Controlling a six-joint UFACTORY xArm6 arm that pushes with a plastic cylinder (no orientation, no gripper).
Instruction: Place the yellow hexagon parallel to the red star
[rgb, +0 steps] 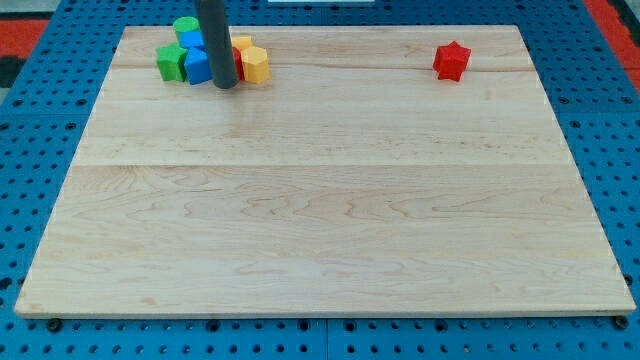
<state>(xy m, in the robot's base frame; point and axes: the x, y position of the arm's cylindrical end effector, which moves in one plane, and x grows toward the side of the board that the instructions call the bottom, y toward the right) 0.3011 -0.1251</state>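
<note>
The yellow hexagon (256, 64) sits near the view's top left in a tight cluster of blocks. The red star (451, 60) stands alone near the view's top right, at about the same height in the view as the hexagon. My tip (226, 85) rests on the board just left of the yellow hexagon, at the lower edge of the cluster. The dark rod rises from it and covers part of the cluster.
The cluster holds a green block (172, 62), another green block (186, 27), a blue block (198, 66), another blue piece (192, 41), a red block (238, 60) partly behind the rod, and a second yellow block (241, 43). The wooden board (320, 200) lies on a blue perforated table (40, 100).
</note>
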